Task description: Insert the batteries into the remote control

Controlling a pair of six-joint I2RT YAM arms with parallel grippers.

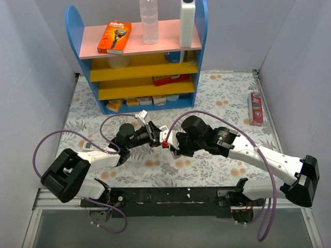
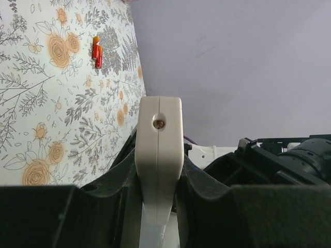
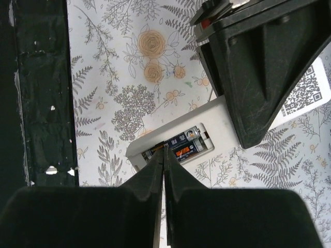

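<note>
My left gripper is shut on the white remote control and holds it above the floral mat; in the left wrist view I see it edge-on between the fingers. In the right wrist view the remote lies back side up with its compartment open, and two dark batteries sit side by side inside it. My right gripper is shut, its tips right over the near end of the batteries. In the top view the right gripper meets the left one at mid-table, and the remote is mostly hidden between them.
A blue shelf unit with boxes and bottles stands at the back. A red toothpaste box lies at the right. A QR code is on the back of the white remote. A black bar runs along the front edge.
</note>
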